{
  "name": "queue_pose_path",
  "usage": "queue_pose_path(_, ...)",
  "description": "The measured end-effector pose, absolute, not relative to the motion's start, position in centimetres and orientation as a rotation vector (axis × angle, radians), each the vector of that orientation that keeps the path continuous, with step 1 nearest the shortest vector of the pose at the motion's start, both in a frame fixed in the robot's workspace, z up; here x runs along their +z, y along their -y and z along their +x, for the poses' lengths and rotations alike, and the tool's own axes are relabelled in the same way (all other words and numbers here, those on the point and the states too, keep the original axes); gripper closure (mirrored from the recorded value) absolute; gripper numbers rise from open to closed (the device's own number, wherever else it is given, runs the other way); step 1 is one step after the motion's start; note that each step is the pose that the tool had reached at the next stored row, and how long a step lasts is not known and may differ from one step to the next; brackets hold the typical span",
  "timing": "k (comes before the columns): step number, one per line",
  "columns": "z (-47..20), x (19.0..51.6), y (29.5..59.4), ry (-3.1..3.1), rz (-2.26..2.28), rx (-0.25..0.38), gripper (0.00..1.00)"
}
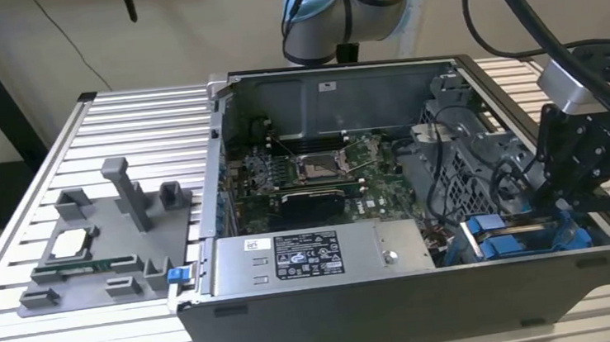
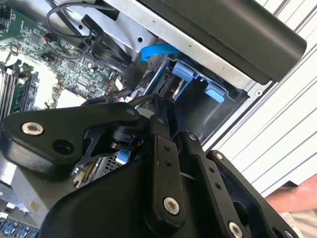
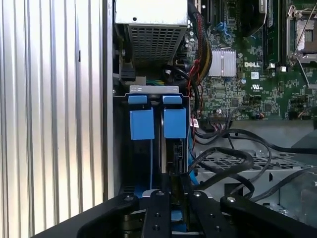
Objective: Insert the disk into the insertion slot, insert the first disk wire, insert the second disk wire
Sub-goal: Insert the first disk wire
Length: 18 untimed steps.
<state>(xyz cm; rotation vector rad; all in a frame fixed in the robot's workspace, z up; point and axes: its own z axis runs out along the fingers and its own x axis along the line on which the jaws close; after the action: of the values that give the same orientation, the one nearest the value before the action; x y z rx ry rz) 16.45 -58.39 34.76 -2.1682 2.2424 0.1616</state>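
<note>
Jaws reach the disk (image 3: 174, 153), apparently inside the insertion slot (image 3: 153, 89).

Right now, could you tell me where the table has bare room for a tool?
Free: ribbed aluminium table around the grey plastic fixture tray, on the exterior view's left of the open grey computer case. Crowded: black hand, blue-fitted grey drive cage and black cables inside that case.

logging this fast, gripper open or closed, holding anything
gripper: jaws closed at the slot; what they hold cannot be told
</note>
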Motion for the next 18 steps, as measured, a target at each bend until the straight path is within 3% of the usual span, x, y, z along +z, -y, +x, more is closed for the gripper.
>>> queue_pose_path(18,16.61,34.04,57.89,-2.231,-2.158,0.147,1.0)
